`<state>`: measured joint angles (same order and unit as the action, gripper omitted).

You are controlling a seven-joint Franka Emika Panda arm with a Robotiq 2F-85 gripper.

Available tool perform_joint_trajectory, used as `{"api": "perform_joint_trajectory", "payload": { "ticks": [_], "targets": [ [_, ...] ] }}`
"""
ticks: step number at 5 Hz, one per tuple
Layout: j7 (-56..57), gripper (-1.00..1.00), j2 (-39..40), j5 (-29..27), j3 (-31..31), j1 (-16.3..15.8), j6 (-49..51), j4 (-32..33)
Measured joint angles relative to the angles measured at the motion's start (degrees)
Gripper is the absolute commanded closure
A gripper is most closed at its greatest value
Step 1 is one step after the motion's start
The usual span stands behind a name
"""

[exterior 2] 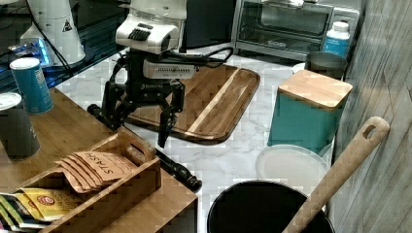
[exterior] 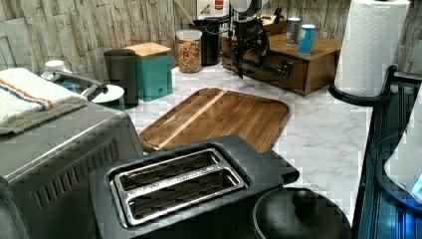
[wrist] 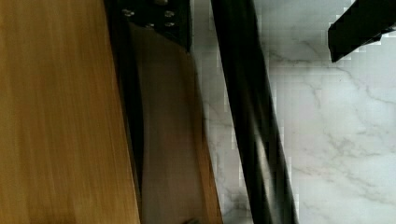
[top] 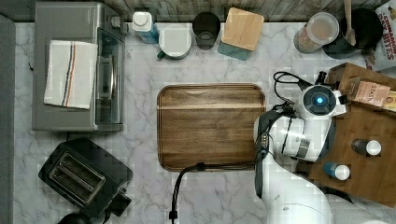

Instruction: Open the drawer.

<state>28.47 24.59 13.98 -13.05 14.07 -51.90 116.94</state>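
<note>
The top view looked straight down on the marble bench, where the arm's white body hid the end effector and the front of the wooden cabinet; only the cabinet's top, at the top view's right, could be made out. The left view showed what that hid: the drawer in the cabinet's front, at the far end of the bench, with its long black bar handle running across it. In the right view the end effector hung with its fingers spread wide, holding nothing, one fingertip pointing down just above the handle and the other fingertip on the cabinet side. The wrist view gave the closest look: the handle ran as a dark bar over the marble, with the drawer's front edge beside it and a dark gap between that edge and the cabinet top. One finger stood apart from the bar on the marble side. The dark wooden tray lay well apart, mid-bench.
</note>
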Motion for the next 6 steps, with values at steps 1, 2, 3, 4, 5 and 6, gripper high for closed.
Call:
{"api": "perform_joint_trajectory", "payload": {
  "ticks": [1,2,3,4,5,6],
  "targets": [
    [0.2,-1.00,-0.1,-1.0,0.1,0.5,0.0,0.0],
    [7.0,-1.00,-0.1,-9.2,2.6,3.1,-3.3,0.4],
    [13.8,-1.00,-0.3,-10.7,4.5,6.0,-3.8,0.7],
    [14.8,-1.00,-0.5,-14.3,5.7,6.9,-3.1,0.6],
    [13.3,-1.00,-0.5,-14.4,5.8,7.3,-1.9,0.2],
    [10.1,-1.00,-0.5,-14.4,5.8,7.0,-1.0,-0.2]
  ]
}}
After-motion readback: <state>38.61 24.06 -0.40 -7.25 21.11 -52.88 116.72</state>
